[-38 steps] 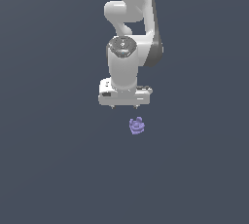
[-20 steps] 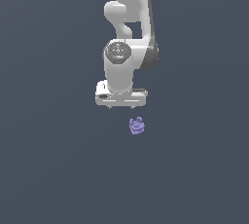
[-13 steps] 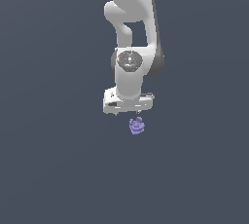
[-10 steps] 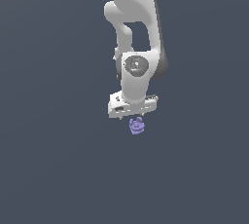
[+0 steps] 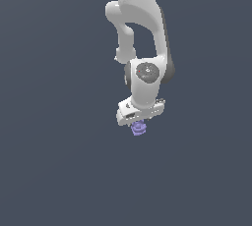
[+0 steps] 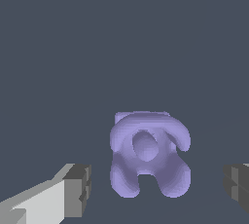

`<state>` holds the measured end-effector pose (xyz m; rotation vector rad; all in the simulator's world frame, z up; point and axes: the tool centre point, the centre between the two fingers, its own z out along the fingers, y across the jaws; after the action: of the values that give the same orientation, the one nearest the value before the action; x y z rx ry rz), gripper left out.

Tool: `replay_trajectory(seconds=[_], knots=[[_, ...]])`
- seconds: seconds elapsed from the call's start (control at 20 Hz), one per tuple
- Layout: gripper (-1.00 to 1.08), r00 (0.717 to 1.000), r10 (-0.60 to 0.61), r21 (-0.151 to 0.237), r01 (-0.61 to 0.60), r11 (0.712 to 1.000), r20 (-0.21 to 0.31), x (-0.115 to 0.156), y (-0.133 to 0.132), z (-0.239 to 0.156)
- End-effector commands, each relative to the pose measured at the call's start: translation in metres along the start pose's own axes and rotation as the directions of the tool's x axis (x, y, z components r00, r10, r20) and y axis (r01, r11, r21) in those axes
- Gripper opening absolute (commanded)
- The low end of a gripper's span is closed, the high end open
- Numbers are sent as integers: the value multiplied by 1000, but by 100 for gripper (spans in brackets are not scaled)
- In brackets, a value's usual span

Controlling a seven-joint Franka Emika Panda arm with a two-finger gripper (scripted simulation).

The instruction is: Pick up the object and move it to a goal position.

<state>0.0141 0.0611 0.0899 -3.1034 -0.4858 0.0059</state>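
Observation:
The object is a small lavender-purple knobbly lump lying on the dark grey floor. In the exterior view my white gripper hangs right over it and hides its upper part. In the wrist view the object lies between my two fingertips, one finger on one side and the other finger on the other, with a gap on each side. My gripper is open and touches nothing.
The dark grey floor spreads flat all around. The white arm rises above the gripper to the top of the exterior view. No other things show.
The arm has moved toward the exterior view's right and come down, from above and left of the object to right over it. The object has not moved.

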Motion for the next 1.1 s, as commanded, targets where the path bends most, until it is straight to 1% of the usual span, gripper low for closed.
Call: replay_trajectory(seconds=[0.0, 0.15, 0.5, 0.75, 0.8, 1.05], knots=[[100, 1000, 1, 0, -1, 1000, 0, 0, 1, 1], [100, 1000, -1, 0, 1, 1000, -1, 0, 0, 9], [100, 1000, -6, -1, 6, 1000, -3, 0, -1, 43], [100, 1000, -6, -1, 6, 1000, -4, 1, 0, 51], [-100, 1000, -6, -1, 6, 1000, -4, 1, 0, 51], [-100, 1000, -6, -1, 6, 1000, -4, 1, 0, 51]])
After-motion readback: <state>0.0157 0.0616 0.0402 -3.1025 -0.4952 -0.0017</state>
